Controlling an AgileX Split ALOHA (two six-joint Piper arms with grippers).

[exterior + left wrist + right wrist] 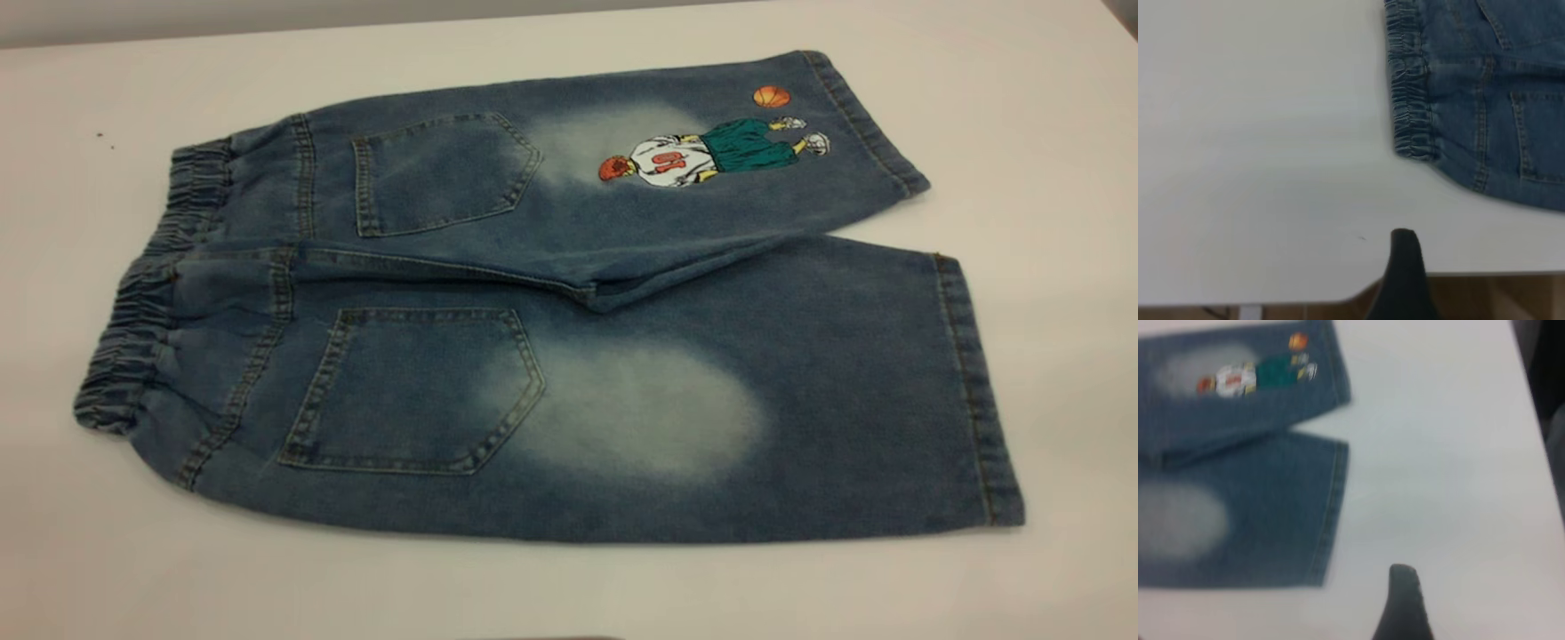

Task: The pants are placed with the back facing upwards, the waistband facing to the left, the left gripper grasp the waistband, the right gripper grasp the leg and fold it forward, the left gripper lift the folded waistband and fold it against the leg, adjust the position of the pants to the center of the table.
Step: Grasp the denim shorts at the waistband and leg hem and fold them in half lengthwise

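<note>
Pants (569, 302): spread flat on the white table (1049, 107), back up, both back pockets showing, unfolded.
Waistband (147, 293): gathered elastic edge at the exterior view's left end.
Leg (756, 400): nearer one, with the large pale oval; hem at the right.
Printed leg (711, 151): farther one, carrying the cartoon basketball player.
Left hand (1403, 280): off the cloth, near the table edge, apart from the waistband; only one dark finger shows, open or closed cannot be told.
Right hand (1403, 603): over bare table beside the leg hem, not touching; grip cannot be told.
</note>
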